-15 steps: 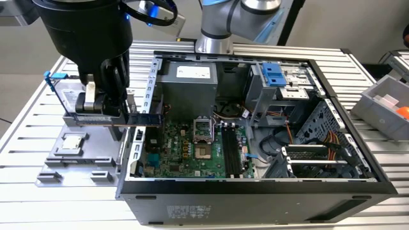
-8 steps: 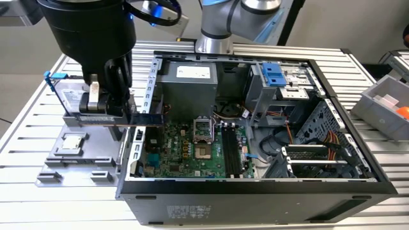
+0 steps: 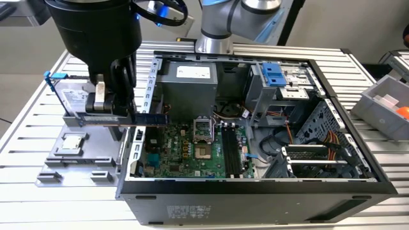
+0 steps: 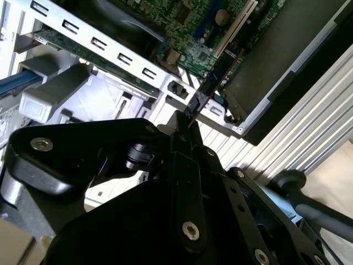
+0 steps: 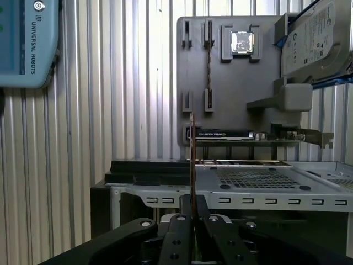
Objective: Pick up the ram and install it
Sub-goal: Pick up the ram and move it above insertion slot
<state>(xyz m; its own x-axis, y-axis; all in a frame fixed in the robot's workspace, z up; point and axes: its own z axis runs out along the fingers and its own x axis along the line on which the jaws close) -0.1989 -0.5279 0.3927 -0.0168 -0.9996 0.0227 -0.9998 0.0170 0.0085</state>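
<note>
The ram [image 3: 151,120], a long thin dark stick, hangs level over the left wall of the open computer case [image 3: 255,191] in the exterior view. My gripper [image 3: 110,114] is shut on it near its middle. In both wrist views the ram shows edge-on, a thin blade [image 5: 191,160] [image 4: 208,87] sticking out from between my fingertips [image 5: 182,220] [image 4: 177,128]. The green motherboard [image 3: 191,153] with its long black memory slots [image 3: 233,152] lies inside the case, to the exterior view's right of the ram.
A grey holder plate [image 3: 67,163] beside the case carries a small silver processor chip [image 3: 72,142] and a hard drive [image 3: 73,98] in a blue frame. A dark card [image 5: 223,134] lies in the holder. A grey bin [image 3: 383,103] stands at the exterior view's right.
</note>
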